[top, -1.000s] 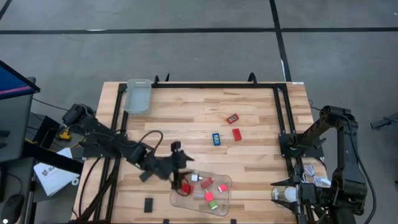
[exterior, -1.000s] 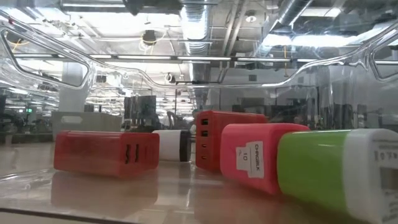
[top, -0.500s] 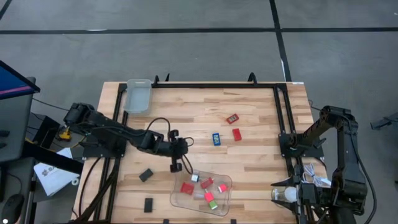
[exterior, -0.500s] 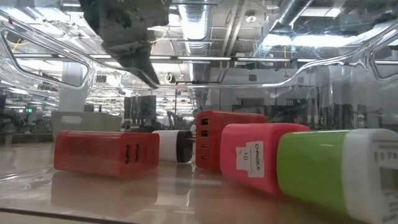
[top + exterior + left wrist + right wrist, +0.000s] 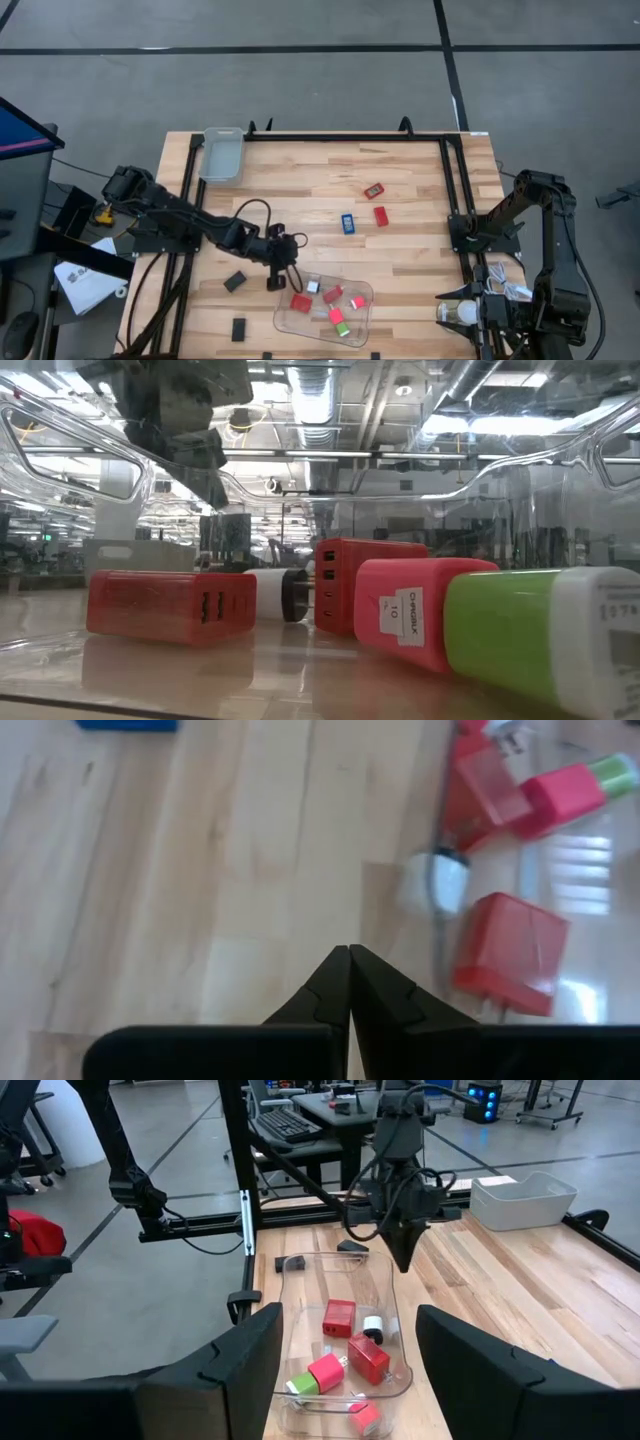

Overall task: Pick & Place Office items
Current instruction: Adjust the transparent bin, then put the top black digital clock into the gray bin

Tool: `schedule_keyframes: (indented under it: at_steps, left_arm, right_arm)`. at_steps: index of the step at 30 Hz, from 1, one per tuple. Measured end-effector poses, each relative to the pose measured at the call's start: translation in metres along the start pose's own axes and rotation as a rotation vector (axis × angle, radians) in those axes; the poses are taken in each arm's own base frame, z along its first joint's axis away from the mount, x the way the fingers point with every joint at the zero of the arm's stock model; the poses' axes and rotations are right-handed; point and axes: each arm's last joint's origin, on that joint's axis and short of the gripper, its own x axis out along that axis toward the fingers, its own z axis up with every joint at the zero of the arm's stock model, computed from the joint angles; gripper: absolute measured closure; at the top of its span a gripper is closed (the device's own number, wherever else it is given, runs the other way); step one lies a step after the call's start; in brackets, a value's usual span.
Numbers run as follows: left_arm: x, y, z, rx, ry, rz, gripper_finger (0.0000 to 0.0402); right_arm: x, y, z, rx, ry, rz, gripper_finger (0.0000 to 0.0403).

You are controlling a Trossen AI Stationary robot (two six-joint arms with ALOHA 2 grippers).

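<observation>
Eleven office items are in view, six in the tray and five loose on the worktop. Clock directions are read on the high view, with 12 o'clock at the far edge.

**Near zone.** The clear tray [image 5: 365, 291] lies at about 5 o'clock of my left gripper [image 5: 277, 283]. It holds:
- two red blocks [image 5: 300, 301]
- one white bit with a dark end [image 5: 313, 286]
- two pink pieces [image 5: 357, 301]
- one green piece [image 5: 341, 323]

Two flat black rectangles lie on bare wood. One [image 5: 239, 327] is at 7 o'clock of that gripper, near the front edge. The other [image 5: 235, 282] is at 9 o'clock, close by.

**Gripper state.** The left gripper hangs just outside the tray's rim, fingers pressed together with nothing between them. My right gripper [image 5: 347, 1320] waits above the worktop's right part at 3 o'clock, fingers apart and empty.

**Step in hand.** I judge this to be the interval between a deposit and the next pick. The next move calls for spreading the fingers and travelling to a loose item. The black rectangle at 9 o'clock is the nearest. It is flat, so the descent must go low.

**Far zone.** Toward 2 o'clock lie one blue piece [image 5: 347, 223] and two red blocks [image 5: 381, 215]. A second, empty tray [image 5: 222, 153] sits at the 11 o'clock corner.
</observation>
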Motion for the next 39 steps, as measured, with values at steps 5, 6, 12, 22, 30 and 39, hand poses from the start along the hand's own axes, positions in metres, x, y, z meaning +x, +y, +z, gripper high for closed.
schedule_keyframes:
  at_steps: [5,6,12,22,30,39]
  left_arm:
    - [-0.002,-0.011,-0.002,0.000,-0.019,-0.031,0.0401]
    - [-0.002,-0.012,-0.003,0.000,-0.018,-0.035,0.0401]
    - [-0.004,-0.021,-0.005,-0.002,-0.025,-0.059,0.0401]
    - [-0.005,-0.024,-0.006,-0.005,-0.038,-0.053,0.0401]
    - [-0.006,0.002,0.001,0.033,-0.097,0.212,0.0401]
    - [-0.030,0.058,0.006,-0.123,-0.023,0.416,0.0377]
  right_arm:
    - [0.000,0.000,0.000,0.000,-0.001,-0.001,0.0179]
    - [0.000,0.000,0.000,0.000,-0.001,-0.001,0.0179]
    - [0.000,0.000,0.000,0.000,-0.003,-0.001,0.0179]
    - [0.000,0.000,0.000,-0.001,-0.003,-0.002,0.0179]
    - [0.001,0.000,0.000,-0.005,-0.010,-0.007,0.0179]
    - [0.001,0.000,0.000,-0.005,-0.009,-0.007,0.0179]
